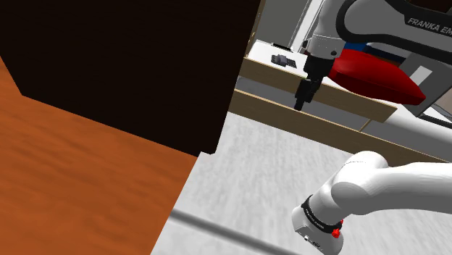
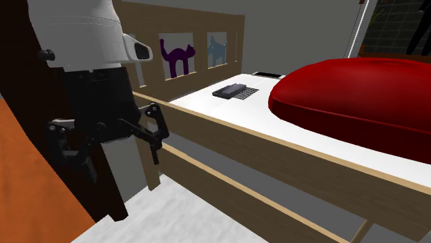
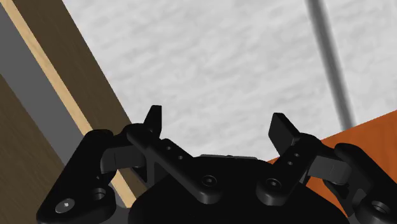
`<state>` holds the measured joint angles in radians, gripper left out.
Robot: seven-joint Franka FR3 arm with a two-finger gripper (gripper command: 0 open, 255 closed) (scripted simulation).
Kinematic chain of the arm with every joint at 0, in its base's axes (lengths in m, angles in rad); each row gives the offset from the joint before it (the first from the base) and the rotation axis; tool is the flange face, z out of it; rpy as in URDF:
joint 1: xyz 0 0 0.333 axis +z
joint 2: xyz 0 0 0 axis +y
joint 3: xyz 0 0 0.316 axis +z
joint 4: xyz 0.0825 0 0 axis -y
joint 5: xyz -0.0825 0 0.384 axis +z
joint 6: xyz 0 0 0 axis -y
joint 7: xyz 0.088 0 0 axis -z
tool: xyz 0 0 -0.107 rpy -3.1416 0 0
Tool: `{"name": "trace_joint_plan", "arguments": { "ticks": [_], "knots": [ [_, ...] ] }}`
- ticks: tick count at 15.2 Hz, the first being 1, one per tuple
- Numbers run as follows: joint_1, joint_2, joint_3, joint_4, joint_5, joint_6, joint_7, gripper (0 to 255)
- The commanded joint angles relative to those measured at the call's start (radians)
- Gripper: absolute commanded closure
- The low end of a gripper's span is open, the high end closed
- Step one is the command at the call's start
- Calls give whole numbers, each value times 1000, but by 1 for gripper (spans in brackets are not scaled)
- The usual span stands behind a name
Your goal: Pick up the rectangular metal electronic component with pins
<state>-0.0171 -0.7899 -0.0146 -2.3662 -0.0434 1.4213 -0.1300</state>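
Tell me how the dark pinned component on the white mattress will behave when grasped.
The component looks flat and rigid, so it probably will not flex. Its low profile likely leaves little to grip; the open gripper may press into the mattress. The thin pins along one edge seem bendable; it should not roll.

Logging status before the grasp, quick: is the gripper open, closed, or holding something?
Gripper: open, fingers apart, holding nothing.
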Motion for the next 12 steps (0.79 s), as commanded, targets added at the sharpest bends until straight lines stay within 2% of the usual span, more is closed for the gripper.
{"name": "trace_joint_plan", "arguments": {
  "ticks": [1,7,12],
  "knots": [
    [0,0,0,0,0,0,0,0],
    [-33,133,-112,97,-75,75,-118,0],
    [-50,263,-200,208,-106,128,-216,0]
  ]
}}
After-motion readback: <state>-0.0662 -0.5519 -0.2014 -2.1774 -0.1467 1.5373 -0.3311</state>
